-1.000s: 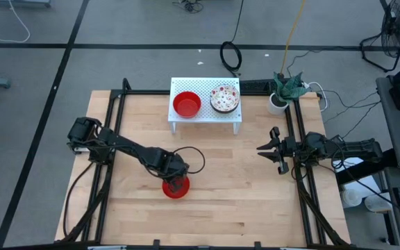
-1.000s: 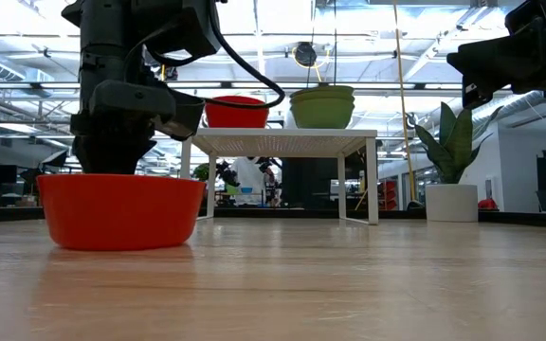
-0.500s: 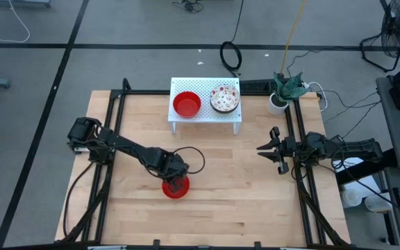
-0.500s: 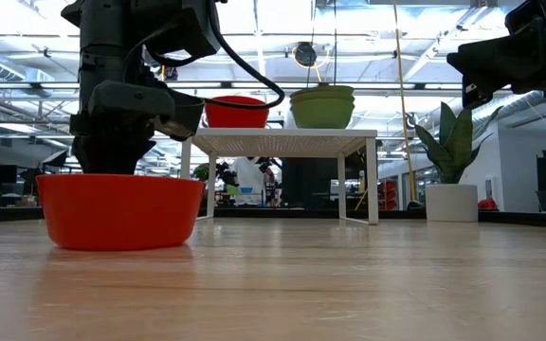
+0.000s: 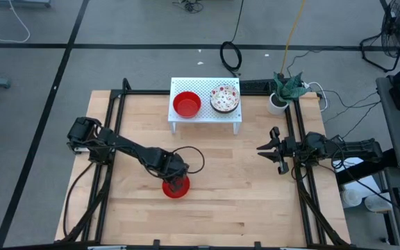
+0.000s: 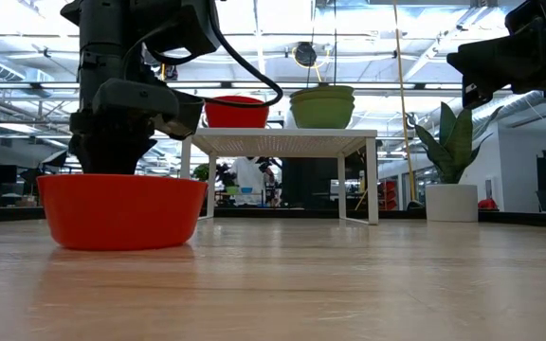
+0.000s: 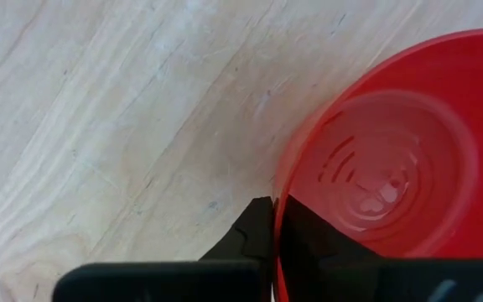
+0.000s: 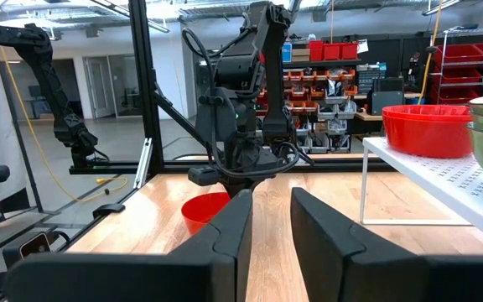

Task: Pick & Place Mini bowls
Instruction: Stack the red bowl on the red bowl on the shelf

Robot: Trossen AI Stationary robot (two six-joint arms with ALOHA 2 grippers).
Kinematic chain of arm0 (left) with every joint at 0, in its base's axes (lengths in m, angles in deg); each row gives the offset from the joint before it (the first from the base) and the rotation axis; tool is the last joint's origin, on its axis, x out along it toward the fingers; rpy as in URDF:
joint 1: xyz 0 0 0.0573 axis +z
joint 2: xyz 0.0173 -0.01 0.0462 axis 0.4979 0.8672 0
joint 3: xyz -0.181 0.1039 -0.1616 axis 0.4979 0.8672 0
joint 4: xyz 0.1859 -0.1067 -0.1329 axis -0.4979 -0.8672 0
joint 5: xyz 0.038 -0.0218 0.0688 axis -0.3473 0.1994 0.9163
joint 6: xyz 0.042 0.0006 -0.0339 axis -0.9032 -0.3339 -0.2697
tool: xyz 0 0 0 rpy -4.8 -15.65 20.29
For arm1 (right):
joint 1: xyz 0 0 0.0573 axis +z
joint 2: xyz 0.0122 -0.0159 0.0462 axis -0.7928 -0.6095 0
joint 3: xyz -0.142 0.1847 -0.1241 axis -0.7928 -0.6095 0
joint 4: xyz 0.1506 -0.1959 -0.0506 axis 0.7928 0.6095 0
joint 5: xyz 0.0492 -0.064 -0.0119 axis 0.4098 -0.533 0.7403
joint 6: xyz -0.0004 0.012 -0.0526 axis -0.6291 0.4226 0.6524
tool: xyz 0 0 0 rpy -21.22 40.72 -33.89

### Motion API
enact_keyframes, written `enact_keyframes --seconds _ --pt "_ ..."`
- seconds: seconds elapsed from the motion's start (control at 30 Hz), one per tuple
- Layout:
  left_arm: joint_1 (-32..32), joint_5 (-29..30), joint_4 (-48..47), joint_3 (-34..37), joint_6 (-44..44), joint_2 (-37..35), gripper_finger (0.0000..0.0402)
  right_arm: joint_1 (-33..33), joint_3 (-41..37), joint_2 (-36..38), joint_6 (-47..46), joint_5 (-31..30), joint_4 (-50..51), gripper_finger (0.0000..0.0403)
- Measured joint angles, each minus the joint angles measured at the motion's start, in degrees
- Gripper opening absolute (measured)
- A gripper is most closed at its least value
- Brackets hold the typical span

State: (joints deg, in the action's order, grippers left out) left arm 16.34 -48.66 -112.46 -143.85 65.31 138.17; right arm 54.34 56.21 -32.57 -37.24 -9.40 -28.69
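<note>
A plain red mini bowl (image 5: 176, 188) stands on its base on the wooden table, near the middle front. My left gripper (image 5: 175, 182) points down over its far-left rim and is shut on it; the left wrist view shows the bowl's hollow (image 7: 392, 159) beside the fingers. Another red mini bowl (image 5: 186, 104) and a white patterned one (image 5: 224, 98) sit on a white perforated stand (image 5: 205, 118) at the back. My right gripper (image 5: 269, 149) waits at the table's right edge, level, open, holding nothing. My left gripper pinches the red bowl's wall at the rim (image 7: 280, 189), one finger inside the bowl and one outside. The fingers come from above, pointing down. The bowl sits upright with its base on the table (image 6: 121, 242).
A white pot with a green plant (image 5: 278, 102) stands at the back right corner. Black frame rails (image 5: 113, 125) run along the table's left and right sides. Bare wood lies between the bowl and the stand and toward the right arm.
</note>
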Motion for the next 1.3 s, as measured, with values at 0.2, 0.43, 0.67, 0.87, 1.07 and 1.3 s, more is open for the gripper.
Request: enact_keyframes --seconds 0.2,0.43,0.67,0.87,1.07,1.3 --pt "0.00 0.22 -0.09 0.02 0.02 0.02 0.0030 -0.01 -0.02 0.01 0.02 0.00 0.00 0.0073" --pt "0.00 1.22 -0.21 0.07 0.04 0.02 0.0049 0.00 -0.02 0.00 0.02 -0.01 0.00 0.0073" --pt "0.00 1.09 -0.03 0.07 0.07 0.02 0.0022 0.00 0.00 0.00 0.01 -0.01 0.00 0.0073" --pt "0.00 0.94 0.07 0.00 0.09 -0.02 0.0007 -0.02 -0.02 0.00 0.02 0.00 0.00 0.0073" --pt "0.00 1.14 -0.17 0.05 0.11 0.02 0.0037 0.00 -0.02 0.00 0.01 0.00 0.00 0.0073" --pt "0.00 1.20 -0.22 0.07 0.15 0.02 0.0050 0.00 -0.01 0.00 0.02 -0.01 0.00 0.0073"
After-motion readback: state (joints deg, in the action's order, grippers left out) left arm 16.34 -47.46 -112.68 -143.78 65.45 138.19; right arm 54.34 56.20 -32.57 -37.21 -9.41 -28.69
